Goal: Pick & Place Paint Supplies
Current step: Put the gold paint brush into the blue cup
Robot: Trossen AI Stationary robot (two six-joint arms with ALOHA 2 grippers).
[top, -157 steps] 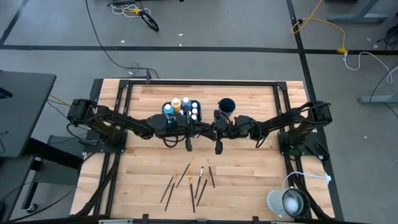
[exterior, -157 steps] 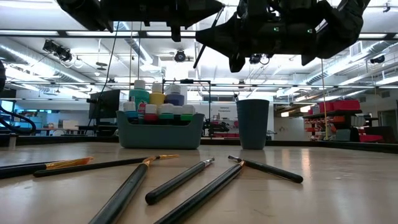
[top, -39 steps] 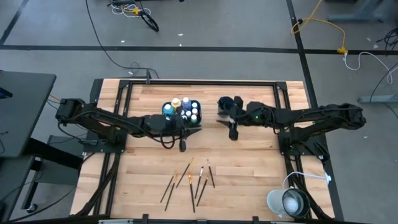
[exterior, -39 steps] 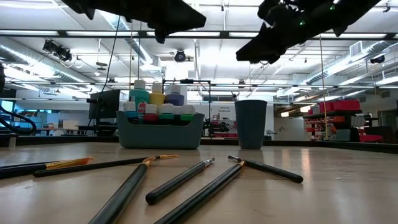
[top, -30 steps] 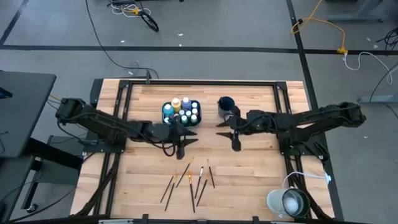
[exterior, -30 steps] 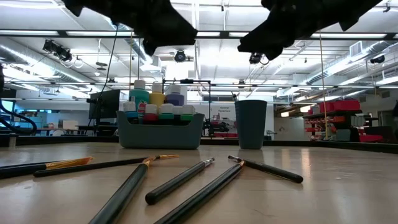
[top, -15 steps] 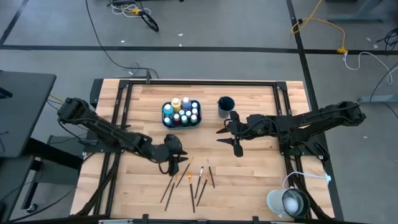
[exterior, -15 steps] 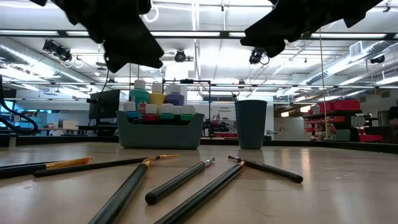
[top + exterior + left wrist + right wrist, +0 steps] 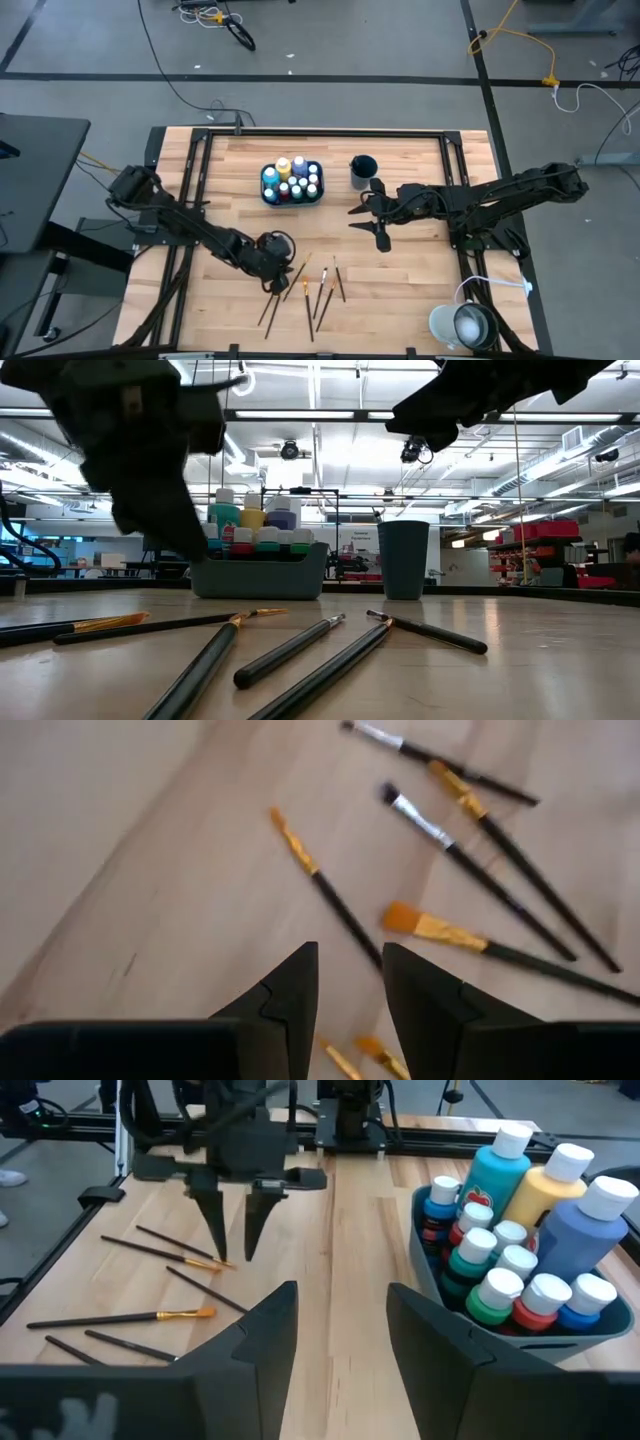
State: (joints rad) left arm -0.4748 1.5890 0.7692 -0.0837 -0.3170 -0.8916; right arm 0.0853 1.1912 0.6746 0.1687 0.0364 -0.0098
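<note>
Left wrist view looks past the left gripper, whose two dark fingers stand slightly parted with nothing between them, pointed down at the scattered paintbrushes on the table. One thin brush with an orange ferrule runs toward the gap between the fingertips without being gripped. From above, this gripper sits low over the near part of the table, just beside the upper ends of the brushes, which lie loose in a small fan. The right gripper hangs higher, near the middle of the table and close to the dark blue cup; its fingers are spread and hold nothing, as the right wrist view shows. Beyond both, toward the far side, the teal tray holds the white-capped paint bottles, packed upright, with taller teal, yellow and blue ones at the back. The cup stands just beside the tray, apart from it
</note>
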